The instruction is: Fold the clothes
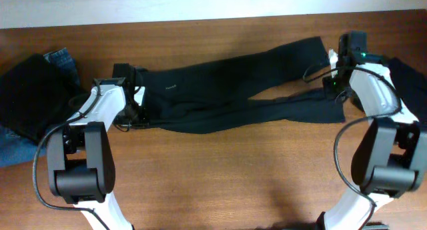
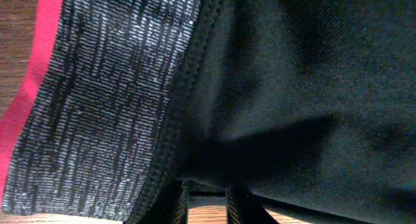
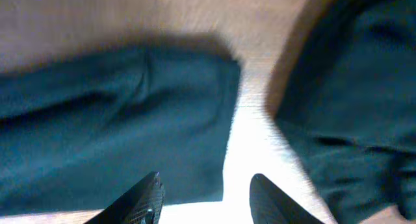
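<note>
Left pincer [image 2: 207, 203] shows at the bottom edge of its wrist view, its two dark fingers [image 2: 174, 208] set close together but part open at the edge of the black trousers [image 2: 312, 87], which hang right in front of the lens and fill nearly the whole frame. Just beyond the fingers the grey speckled waistband [image 2: 97, 100] runs up the left half of that frame, with the red trim [image 2: 39, 62] along its outer edge and a sliver of brown desk [image 2: 13, 29] past it in the upper left corner. Right pincer [image 3: 207, 191] is released: its fingers [image 3: 140, 201] stand apart at the bottom of its blurred view with a corner of cloth and bright desk between them, one trouser leg end lying to the left and more dark cloth to the upper right. From above, the trousers [image 1: 220, 77] lie stretched across the middle of the desk [image 1: 220, 177], waistband end at the left pincer [image 1: 135, 100], the two legs spreading apart and running to the right, where the right pincer [image 1: 339, 73] hovers over their ends. Farther out, blue jeans [image 1: 63, 60] and a black garment [image 1: 30, 97] sit at the left edge, and another dark cloth [image 1: 412, 83] at the right edge.
</note>
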